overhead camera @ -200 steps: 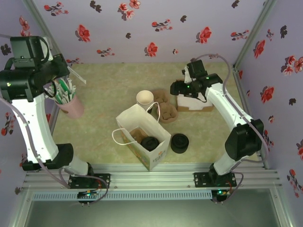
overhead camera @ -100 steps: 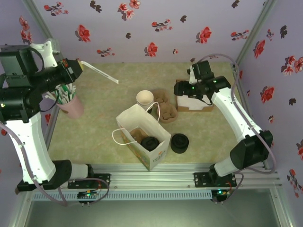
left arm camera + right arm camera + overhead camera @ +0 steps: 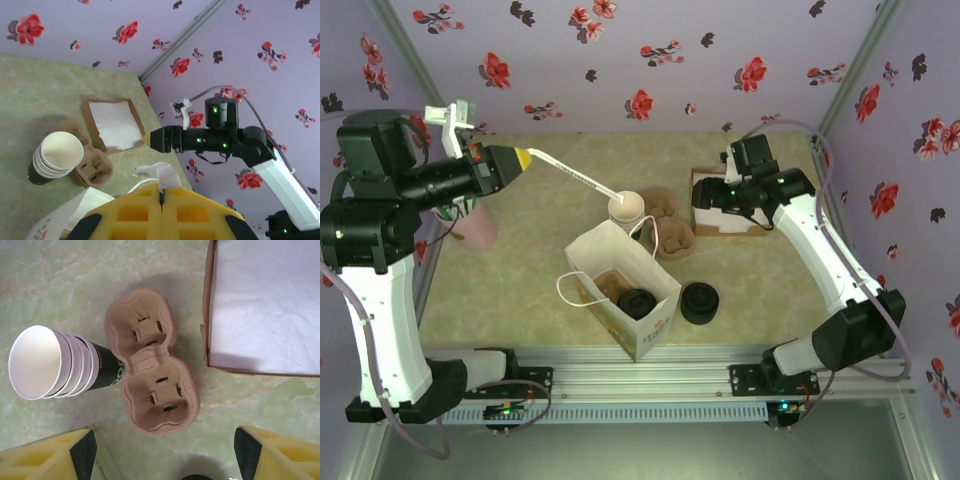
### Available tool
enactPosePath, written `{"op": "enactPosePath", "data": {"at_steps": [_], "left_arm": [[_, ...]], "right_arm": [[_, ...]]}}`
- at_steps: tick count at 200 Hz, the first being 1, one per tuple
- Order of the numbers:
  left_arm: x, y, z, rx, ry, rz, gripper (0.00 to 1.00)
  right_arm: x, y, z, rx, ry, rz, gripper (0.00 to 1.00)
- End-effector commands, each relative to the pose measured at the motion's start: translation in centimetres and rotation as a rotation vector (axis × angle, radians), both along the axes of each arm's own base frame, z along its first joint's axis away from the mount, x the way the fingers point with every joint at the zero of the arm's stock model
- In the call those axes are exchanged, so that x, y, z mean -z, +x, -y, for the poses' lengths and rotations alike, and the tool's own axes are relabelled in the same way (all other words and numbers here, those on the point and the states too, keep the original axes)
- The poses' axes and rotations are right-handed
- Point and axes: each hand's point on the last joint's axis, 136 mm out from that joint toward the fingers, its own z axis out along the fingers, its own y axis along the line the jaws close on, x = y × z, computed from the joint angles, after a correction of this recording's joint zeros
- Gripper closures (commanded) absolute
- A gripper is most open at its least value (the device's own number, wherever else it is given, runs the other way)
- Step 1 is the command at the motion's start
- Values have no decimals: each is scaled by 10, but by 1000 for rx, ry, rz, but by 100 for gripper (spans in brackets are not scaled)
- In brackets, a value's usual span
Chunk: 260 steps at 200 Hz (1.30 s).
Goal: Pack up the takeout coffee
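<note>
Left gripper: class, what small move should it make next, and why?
Probably swing the wrapped straw nearer and lower, toward the open mouth of the paper bag. The left gripper is shut on the straw, whose far tip appears over the stack of lidless cups behind the bag, and the lidded coffee cup already sits inside the bag.

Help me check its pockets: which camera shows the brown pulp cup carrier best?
Right wrist: the brown pulp cup carrier lies whole, seen from above, both pockets empty. Top external shows the carrier small, beside the white paper bag; left wrist shows the carrier at a slant.
</note>
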Motion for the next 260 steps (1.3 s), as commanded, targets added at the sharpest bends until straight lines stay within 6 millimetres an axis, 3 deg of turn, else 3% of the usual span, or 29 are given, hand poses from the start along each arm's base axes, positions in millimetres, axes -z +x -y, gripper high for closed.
{"op": "enactPosePath", "data": {"at_steps": [1, 101, 185, 231, 260], "left_arm": [[-4, -21, 7, 58, -27, 24, 100], [51, -43, 5, 64, 26, -87, 100], [106, -30, 0, 17, 130, -243, 100], [150, -17, 10, -10, 355, -298, 100], [171, -14, 33, 37, 463, -308, 100]], "right_arm": [[-3, -8, 8, 30, -10, -5, 25], [-4, -13, 10, 26, -10, -4, 25], [4, -11, 7, 24, -3, -12, 25], [10, -8, 6, 25, -4, -20, 25], [13, -5, 6, 26, -9, -23, 25]]}}
